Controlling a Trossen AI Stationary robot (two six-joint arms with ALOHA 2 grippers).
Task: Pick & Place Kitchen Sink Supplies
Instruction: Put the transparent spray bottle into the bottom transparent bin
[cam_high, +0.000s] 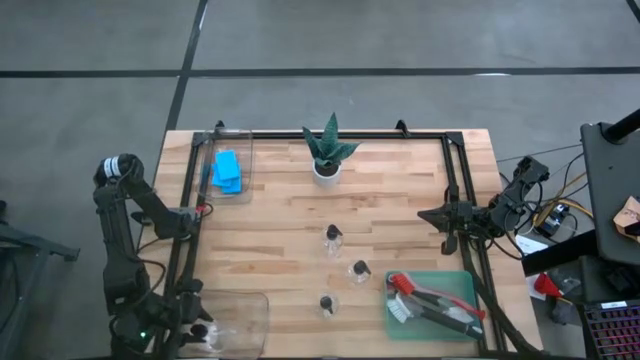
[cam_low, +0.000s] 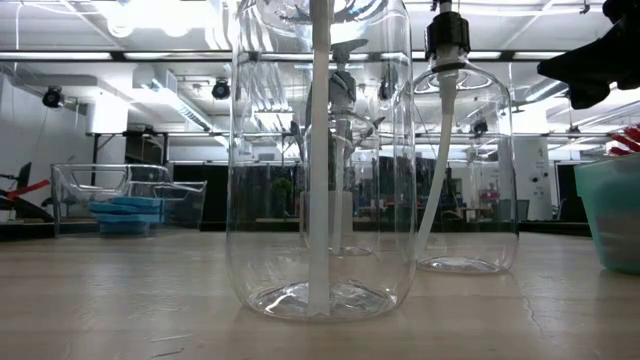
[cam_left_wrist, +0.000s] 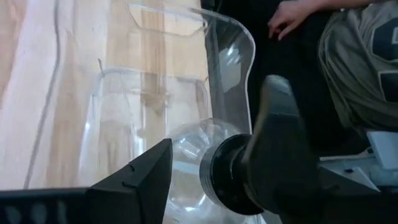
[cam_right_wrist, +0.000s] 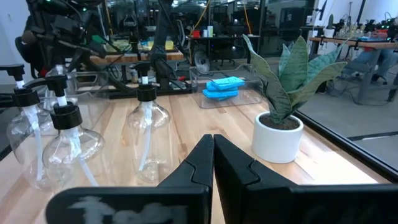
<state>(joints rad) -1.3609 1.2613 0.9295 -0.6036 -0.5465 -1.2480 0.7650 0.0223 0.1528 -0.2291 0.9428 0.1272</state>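
Left end effector (cam_left_wrist: 211, 174) open around bottle (cam_left_wrist: 205, 155), over clear bin (cam_high: 235, 320).

This is a robotics lab or workshop. A wooden worktable (cam_high: 380, 230) framed by black rails stands on a grey concrete floor (cam_high: 400, 40) in the upper part of the high view. The low view's background shows ceiling strip lights (cam_low: 90, 55) and exposed ducting; the right wrist view shows cluttered benches (cam_right_wrist: 205, 34) across its top.

Left gripper (cam_left_wrist: 205, 180) at near-left table corner, fingers parted; right gripper (cam_high: 428, 214) at right edge, fingers pressed together.
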